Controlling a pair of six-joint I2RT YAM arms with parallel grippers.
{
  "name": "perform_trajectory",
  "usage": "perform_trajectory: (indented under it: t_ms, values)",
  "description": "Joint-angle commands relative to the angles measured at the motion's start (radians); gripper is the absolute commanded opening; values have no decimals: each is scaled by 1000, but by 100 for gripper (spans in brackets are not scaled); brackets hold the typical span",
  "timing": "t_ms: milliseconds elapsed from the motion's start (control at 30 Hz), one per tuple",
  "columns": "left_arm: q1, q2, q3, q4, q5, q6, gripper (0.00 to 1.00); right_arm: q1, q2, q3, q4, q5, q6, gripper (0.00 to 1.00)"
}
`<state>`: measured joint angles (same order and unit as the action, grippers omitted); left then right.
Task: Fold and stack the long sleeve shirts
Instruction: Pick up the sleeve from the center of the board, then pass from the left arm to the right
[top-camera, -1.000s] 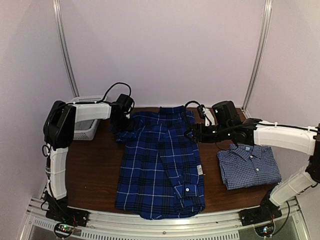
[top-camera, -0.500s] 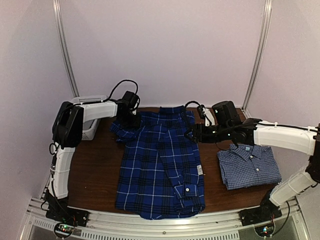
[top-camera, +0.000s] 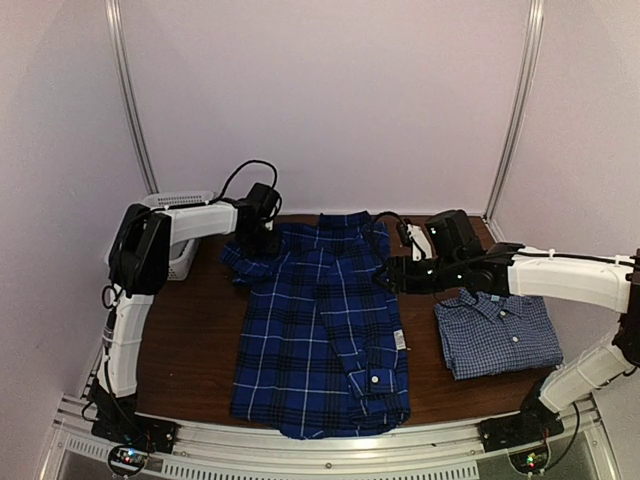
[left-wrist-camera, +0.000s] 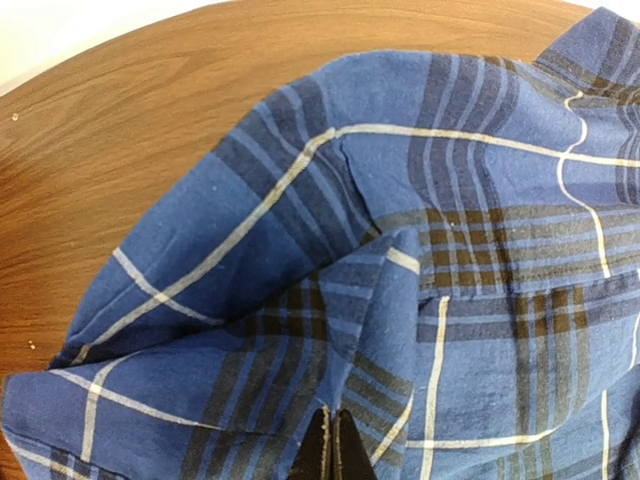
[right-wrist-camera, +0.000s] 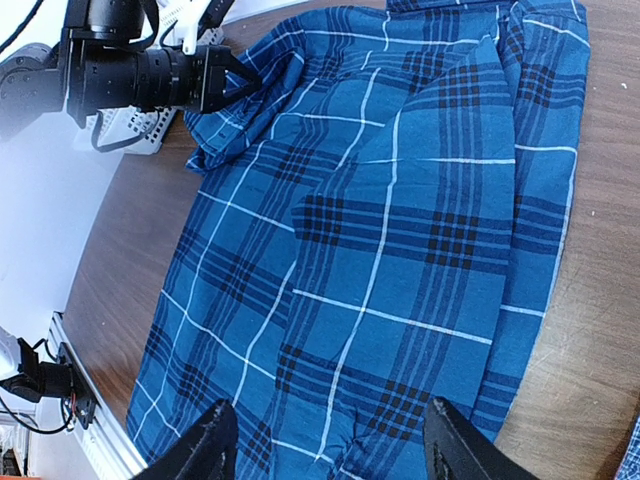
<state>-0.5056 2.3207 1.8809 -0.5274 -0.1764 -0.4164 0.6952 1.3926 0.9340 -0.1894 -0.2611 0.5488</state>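
Note:
The dark royal-blue plaid shirt lies spread flat in the middle of the table, collar at the far side, with one cuff folded onto its lower right. My left gripper sits at the shirt's far left shoulder. In the left wrist view its jaws are closed on a raised fold of the plaid cloth. My right gripper hovers open over the shirt's upper right edge. Its fingers are spread wide above the plaid. The pale small-check shirt lies folded at the right.
A white mesh basket stands at the far left of the table, behind the left arm, and shows in the right wrist view too. Bare brown table lies left of the plaid shirt. Walls and metal posts enclose the back.
My left gripper moved right onto the shirt's shoulder and bunched the cloth there, and has just closed, still moving. My right gripper shifted slightly toward the near side, still open.

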Motion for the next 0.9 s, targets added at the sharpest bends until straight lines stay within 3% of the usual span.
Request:
perform_trajectory:
  t_ms: [0, 567, 867]
  values:
    - [-2, -104, 12, -8, -11, 16, 0, -3, -52, -20, 11, 31, 10, 65]
    - [-52, -313, -86, -20, 322, 30, 0, -3, -20, 5, 26, 35, -6, 65]
    - [-98, -340, -109, -21, 429, -5, 0, 16, 43, 25, 185, -52, -56, 70]
